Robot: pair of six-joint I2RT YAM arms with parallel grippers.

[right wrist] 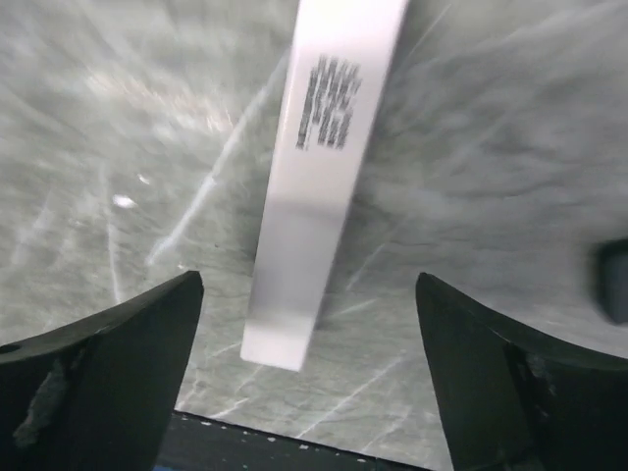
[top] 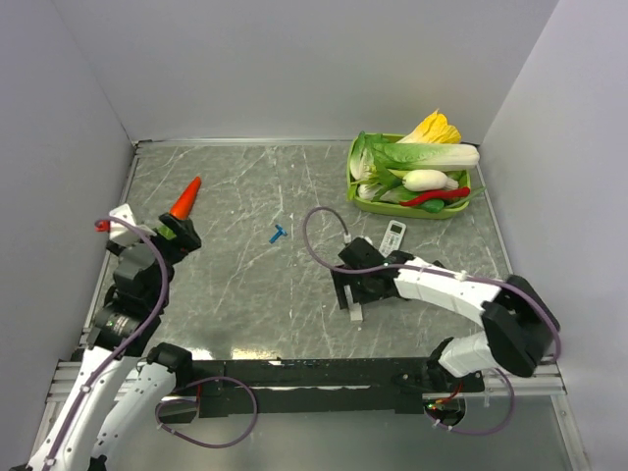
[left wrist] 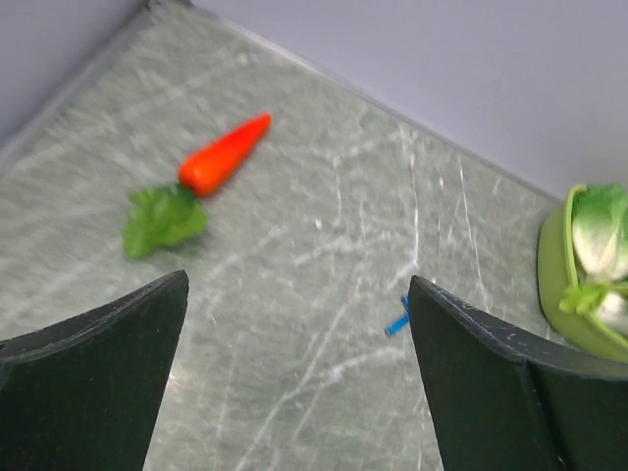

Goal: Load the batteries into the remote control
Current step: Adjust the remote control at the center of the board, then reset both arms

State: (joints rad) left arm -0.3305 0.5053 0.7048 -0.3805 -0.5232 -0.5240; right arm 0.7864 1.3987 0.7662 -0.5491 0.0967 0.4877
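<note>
The slim white bar remote (right wrist: 324,147), label side up, lies flat on the table. My right gripper (right wrist: 309,285) is open and hovers over its near end, one finger on each side, not touching it. In the top view the right gripper (top: 353,292) covers most of the remote, and only its near end (top: 355,314) sticks out. My left gripper (left wrist: 297,280) is open and empty at the far left (top: 182,235), above the table beside a toy carrot (top: 186,197). No batteries show in any view.
A small blue T-shaped piece (top: 279,234) lies mid-table. A shorter white remote with buttons (top: 394,235) lies near a green tray (top: 355,201) of toy vegetables at the back right. A dark object (right wrist: 613,280) sits at the right edge of the right wrist view.
</note>
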